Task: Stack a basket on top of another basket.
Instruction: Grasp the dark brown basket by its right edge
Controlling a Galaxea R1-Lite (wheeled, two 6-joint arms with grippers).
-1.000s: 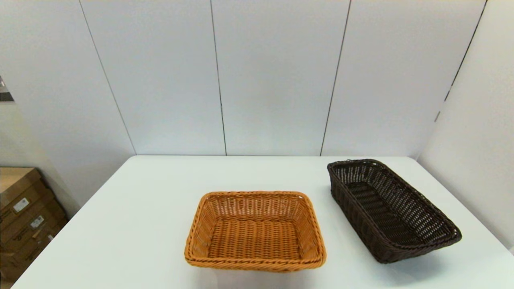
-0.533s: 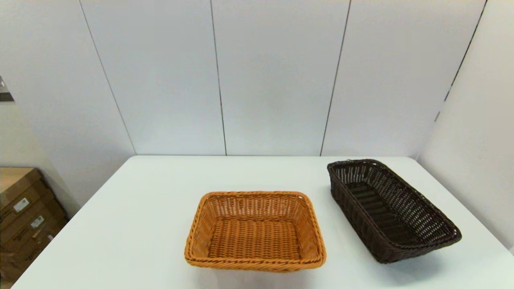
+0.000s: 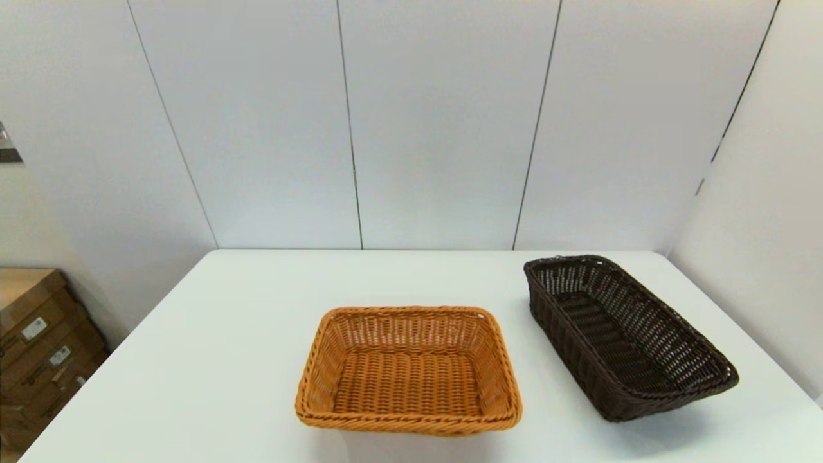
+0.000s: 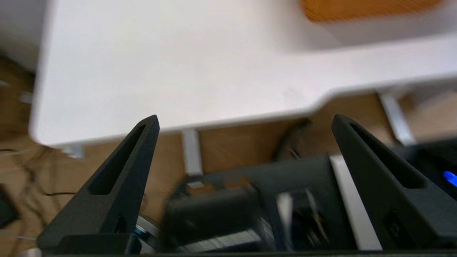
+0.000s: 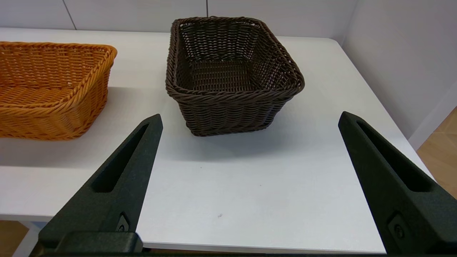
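Cardboard boxes [image 3: 38, 347] sit stacked on the floor at the far left, beyond the left edge of the white table [image 3: 225, 360]. Next comes the left gripper [image 4: 244, 119], which is out of the head view; its own wrist view shows it near the table's near edge, looking at the underside area and a strip of tabletop, with its two black fingers [image 4: 121, 178] spread wide apart and nothing between them. A blurred sliver of orange shows on the tabletop in that view.

Near the middle of the table, close to the near edge, stands the orange-tan basket [image 3: 408, 370], upright on its base, its open mouth up and nothing inside it. To its right and a little farther back stands the dark brown basket [image 3: 627, 334], also upright and with nothing in it, turned at an angle so that its long side runs from far left to near right. The two baskets are apart, with a gap of bare table between them.

At the right, the right gripper [image 5: 250, 119] hangs at the near edge of the table, facing the dark brown basket's short near end, not touching it, its fingers spread wide and holding nothing.
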